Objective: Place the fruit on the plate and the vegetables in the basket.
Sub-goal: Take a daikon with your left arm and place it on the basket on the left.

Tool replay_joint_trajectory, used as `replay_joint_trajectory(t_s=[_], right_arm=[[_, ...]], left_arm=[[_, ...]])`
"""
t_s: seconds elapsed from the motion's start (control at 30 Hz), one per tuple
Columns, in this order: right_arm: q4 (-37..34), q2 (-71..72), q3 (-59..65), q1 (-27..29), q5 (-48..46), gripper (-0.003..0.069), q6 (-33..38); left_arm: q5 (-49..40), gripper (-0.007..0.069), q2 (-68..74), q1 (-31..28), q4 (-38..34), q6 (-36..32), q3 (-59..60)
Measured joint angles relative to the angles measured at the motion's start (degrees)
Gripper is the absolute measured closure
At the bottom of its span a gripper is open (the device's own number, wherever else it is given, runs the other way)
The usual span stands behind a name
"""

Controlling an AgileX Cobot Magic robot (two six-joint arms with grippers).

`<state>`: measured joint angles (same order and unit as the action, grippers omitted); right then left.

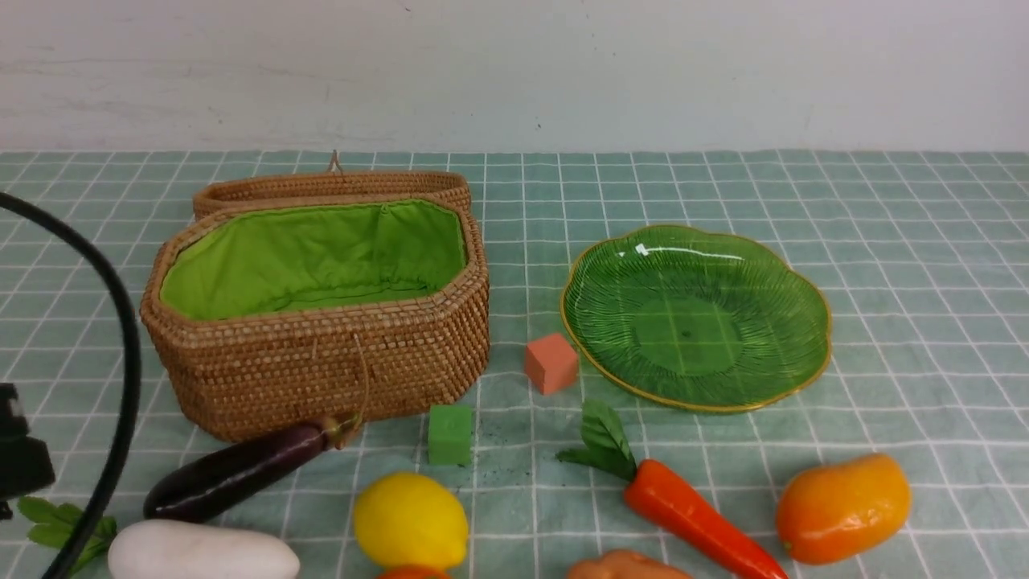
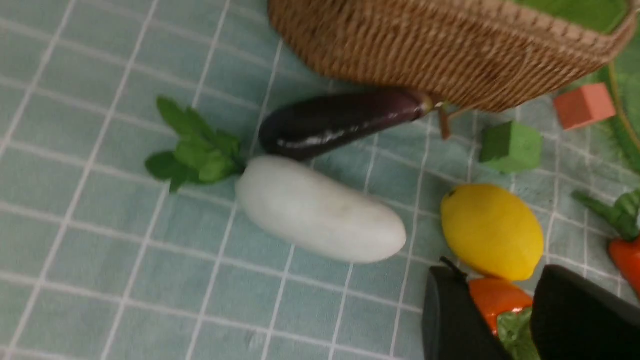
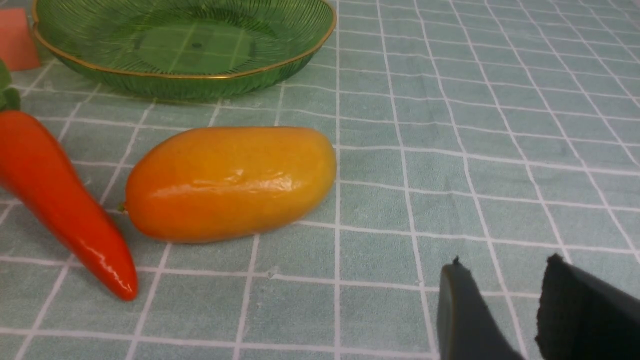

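Note:
The open basket (image 1: 321, 362) stands left and the green plate (image 1: 695, 322) right, nothing in either. Along the near edge lie a white radish (image 1: 201, 551), an eggplant (image 1: 241, 470), a lemon (image 1: 410, 519), a carrot (image 1: 699, 523), a mango (image 1: 842, 507), a potato (image 1: 627, 565) and the top of an orange-red fruit (image 1: 414, 572). My left gripper (image 2: 500, 280) is open above the cloth; the orange-red fruit (image 2: 495, 300) shows through its gap, beside the lemon (image 2: 492, 230). My right gripper (image 3: 505, 265) is open over bare cloth, near the mango (image 3: 230, 182).
A salmon cube (image 1: 551, 363) and a green cube (image 1: 449, 434) sit between the basket and the plate. The basket's lid (image 1: 330, 186) lies open behind it. A black cable (image 1: 120, 354) and part of the left arm (image 1: 16, 458) cross the left edge.

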<state>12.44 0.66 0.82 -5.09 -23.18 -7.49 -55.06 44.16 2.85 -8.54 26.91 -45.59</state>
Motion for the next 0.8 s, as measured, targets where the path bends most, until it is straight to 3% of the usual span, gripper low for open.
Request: replay_joint_trajectory(t_s=[0.2, 0.4, 0.53, 0.8], right_arm=[[0.0, 0.0, 0.0, 0.0, 0.0, 0.0419, 0.0], [0.0, 0.0, 0.0, 0.0, 0.0, 0.0419, 0.0], [0.0, 0.0, 0.0, 0.0, 0.0, 0.0419, 0.0], [0.0, 0.0, 0.0, 0.0, 0.0, 0.0419, 0.0]], left_arm=[[-0.5, 0.0386, 8.7, 0.0, 0.0, 14.7, 0.0], [-0.1, 0.0328, 16.2, 0.0, 1.9, 20.8, 0.0], [1.5, 0.0235, 20.7, 0.0, 2.2, 23.9, 0.0], [8.6, -0.0027, 31.7, 0.0, 2.4, 29.4, 0.0]])
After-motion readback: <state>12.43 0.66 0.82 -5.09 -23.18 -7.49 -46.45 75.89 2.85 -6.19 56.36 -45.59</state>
